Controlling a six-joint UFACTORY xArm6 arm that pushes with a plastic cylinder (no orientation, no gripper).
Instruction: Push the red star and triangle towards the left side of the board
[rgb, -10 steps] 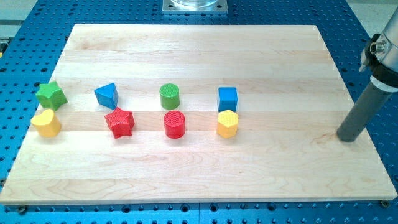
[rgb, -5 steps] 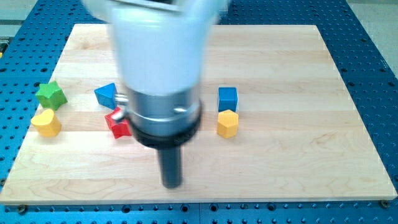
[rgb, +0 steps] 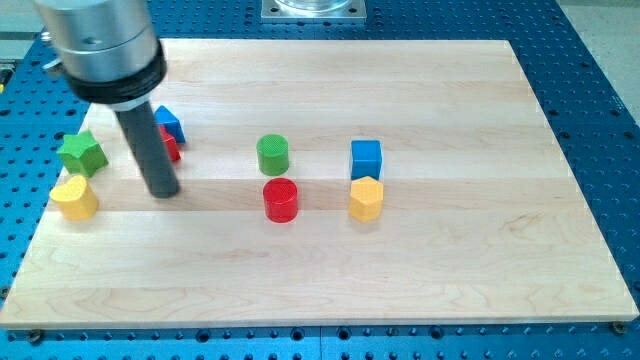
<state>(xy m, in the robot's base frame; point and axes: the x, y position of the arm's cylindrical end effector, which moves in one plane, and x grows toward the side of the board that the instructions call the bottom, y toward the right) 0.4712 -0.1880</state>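
Observation:
My tip (rgb: 163, 192) rests on the board at the view's left, below the rod. The red star (rgb: 170, 146) is mostly hidden behind the rod; only a red sliver shows at the rod's right edge. The blue triangle (rgb: 168, 122) sits just above it, also partly hidden by the rod. Both lie right behind the rod, above my tip. I cannot tell whether the rod touches them.
A green star (rgb: 82, 153) and a yellow block (rgb: 75, 197) sit at the left edge of the wooden board (rgb: 450, 260). A green cylinder (rgb: 273, 155), a red cylinder (rgb: 281, 200), a blue cube (rgb: 366, 158) and a yellow hexagon (rgb: 366, 198) sit mid-board.
My rod swept from the board's right edge across the lower middle to the left. The red star and blue triangle have moved a little up and left, now behind the rod.

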